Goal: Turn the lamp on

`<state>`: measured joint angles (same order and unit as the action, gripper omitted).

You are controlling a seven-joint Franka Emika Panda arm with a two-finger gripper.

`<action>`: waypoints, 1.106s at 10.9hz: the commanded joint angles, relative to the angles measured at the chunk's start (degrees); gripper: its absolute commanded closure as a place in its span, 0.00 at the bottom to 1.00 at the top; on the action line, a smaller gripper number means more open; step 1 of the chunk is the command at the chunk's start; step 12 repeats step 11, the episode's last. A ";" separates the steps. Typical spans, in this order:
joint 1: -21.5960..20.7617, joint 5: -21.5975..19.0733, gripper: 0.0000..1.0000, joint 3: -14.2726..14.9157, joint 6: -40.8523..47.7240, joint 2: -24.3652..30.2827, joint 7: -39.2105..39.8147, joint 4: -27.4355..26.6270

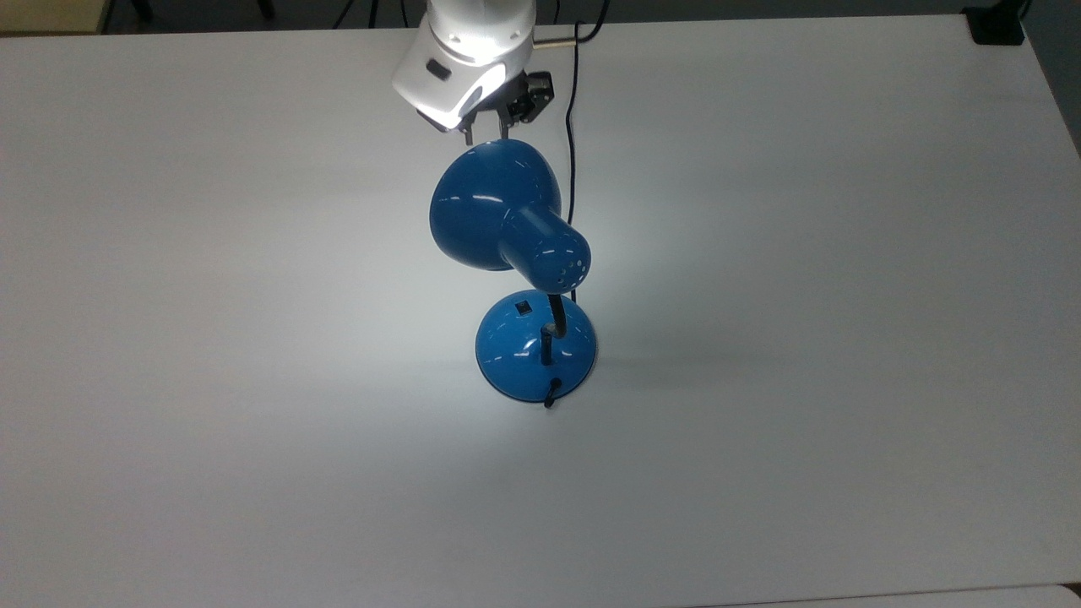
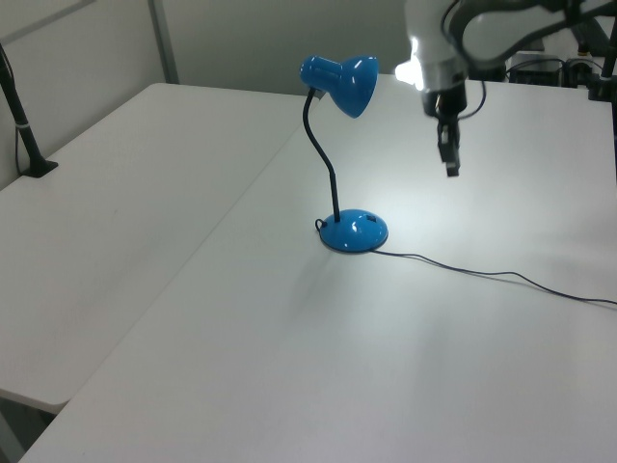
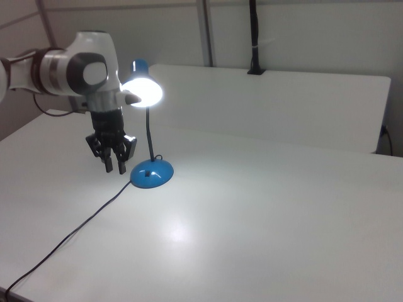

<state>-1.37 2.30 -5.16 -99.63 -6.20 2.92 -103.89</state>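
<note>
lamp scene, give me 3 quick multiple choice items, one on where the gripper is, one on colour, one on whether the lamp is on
1. Where is the gripper?
A. pressing the base
B. in the air, off the lamp
C. around the gooseneck

2. What colour is the lamp shade?
A. blue
B. red
C. white

3. What state is the lamp in?
A. off
B. tipped over
C. lit

Answers:
1 B, the left view shows it hanging apart from the base.
2 A, shade and base are glossy blue.
3 C, the right view shows the shade mouth glowing, and the table is bright around the base.
</note>
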 commanded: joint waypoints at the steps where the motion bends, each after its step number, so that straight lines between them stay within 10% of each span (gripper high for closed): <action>1: 1.54 -0.02 0.00 0.50 1.98 7.15 0.78 -1.40; 12: 3.75 -1.16 0.00 3.31 -0.66 8.40 -3.97 5.54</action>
